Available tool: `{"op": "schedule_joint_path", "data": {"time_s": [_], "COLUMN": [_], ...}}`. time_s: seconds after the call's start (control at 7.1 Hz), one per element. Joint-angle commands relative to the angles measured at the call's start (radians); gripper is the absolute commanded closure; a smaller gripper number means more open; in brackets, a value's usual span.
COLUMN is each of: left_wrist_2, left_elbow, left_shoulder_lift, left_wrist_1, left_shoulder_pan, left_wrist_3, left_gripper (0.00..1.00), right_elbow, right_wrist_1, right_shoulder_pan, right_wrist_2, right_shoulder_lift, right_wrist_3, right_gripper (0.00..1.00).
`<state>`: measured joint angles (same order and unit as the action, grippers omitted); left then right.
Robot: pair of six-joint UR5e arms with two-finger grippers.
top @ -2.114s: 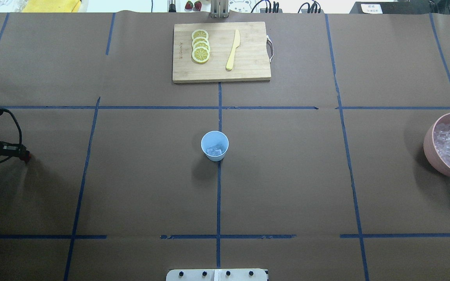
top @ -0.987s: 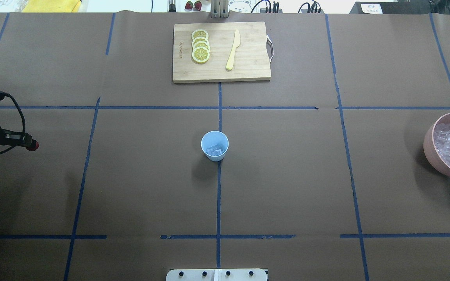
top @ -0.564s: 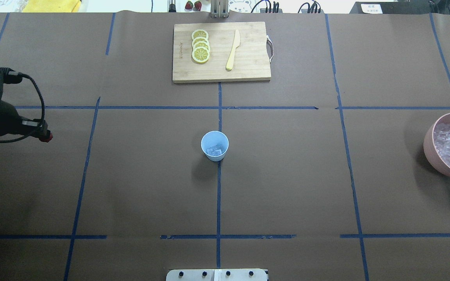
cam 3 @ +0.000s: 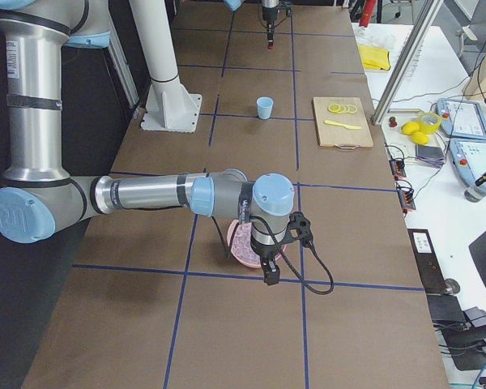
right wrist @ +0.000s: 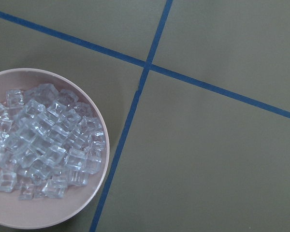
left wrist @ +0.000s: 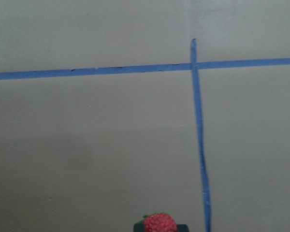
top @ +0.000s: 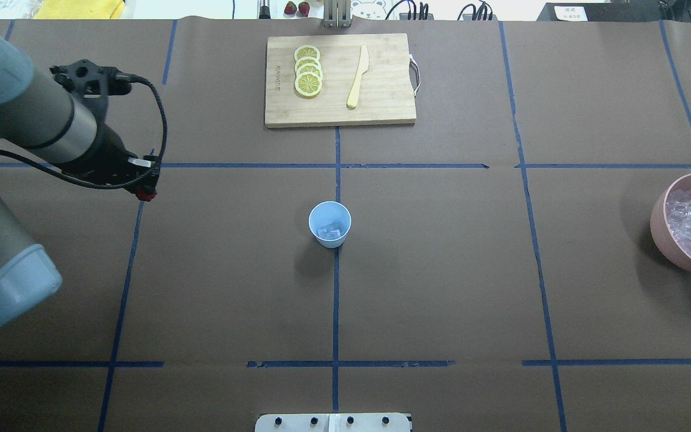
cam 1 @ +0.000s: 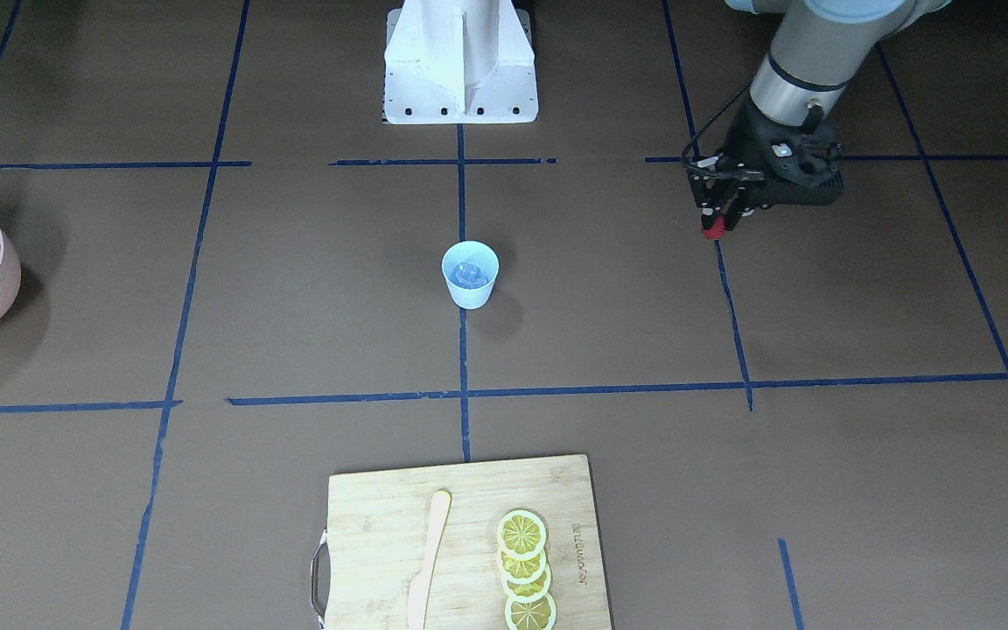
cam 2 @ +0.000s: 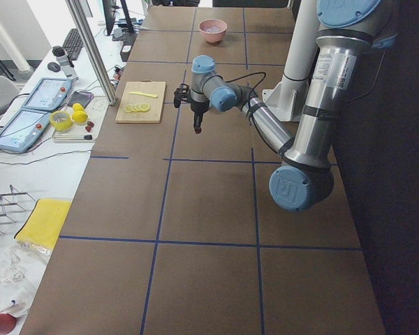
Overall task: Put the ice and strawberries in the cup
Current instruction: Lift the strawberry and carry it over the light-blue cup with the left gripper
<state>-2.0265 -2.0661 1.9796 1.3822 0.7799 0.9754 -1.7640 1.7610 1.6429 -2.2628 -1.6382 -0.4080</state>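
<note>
Left gripper (top: 144,189) is pointed down above the counter (top: 441,288), bumpy red strawberry (left wrist: 159,223) pinched; right gripper (cam 3: 270,274) is empty, but whether it is open or closed cannot be told.

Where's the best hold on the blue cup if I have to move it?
Probably one rim wall, pinched from straight above: the cup stands upright, mouth open, ice sitting low inside. Its tapered sides could slip in a side pinch.

A desk (top: 441,288) covered in brown paper and crossed by blue tape lines (top: 336,300) carries a wooden cutting board (top: 387,111) at its far side, with 4 overlapping lemon slices (top: 308,71) and a pale knife (top: 357,76) just beside them; a pink bowl (top: 658,227) stands at the right edge
</note>
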Motion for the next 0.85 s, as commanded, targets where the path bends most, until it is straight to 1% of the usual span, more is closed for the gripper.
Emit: {"op": "schedule_joint_path", "data": {"time_s": [0.0, 0.14, 0.42, 0.56, 0.7], "left_wrist_2": [0.020, 0.025, 0.107, 0.115, 0.117], "left_elbow": [0.035, 0.097, 0.232, 0.313, 0.342], "left_shoulder_lift": [0.144, 0.221, 0.341, 0.416, 0.454], "left_wrist_1": [-0.063, -0.063, -0.055, -0.054, -0.052], "left_shoulder_pan": [-0.089, -0.102, -0.163, -0.166, -0.194], "left_wrist_3": [0.133, 0.175, 0.239, 0.256, 0.291], "left_gripper": [1.00, 1.00, 1.00, 1.00, 1.00], "right_elbow": [0.000, 0.000, -0.011, -0.017, -0.017], "right_wrist_1": [0.000, 0.000, 0.000, 0.000, 0.000], "right_shoulder_pan": [0.002, 0.009, 0.015, 0.017, 0.017], "right_wrist_2": [0.000, 0.000, 0.000, 0.000, 0.000], "right_shoulder_lift": [-0.002, -0.003, -0.017, -0.020, -0.022], "right_wrist_3": [0.000, -0.002, -0.002, -0.002, -0.002], "right_gripper": [0.00, 0.00, 0.00, 0.00, 0.00]}}
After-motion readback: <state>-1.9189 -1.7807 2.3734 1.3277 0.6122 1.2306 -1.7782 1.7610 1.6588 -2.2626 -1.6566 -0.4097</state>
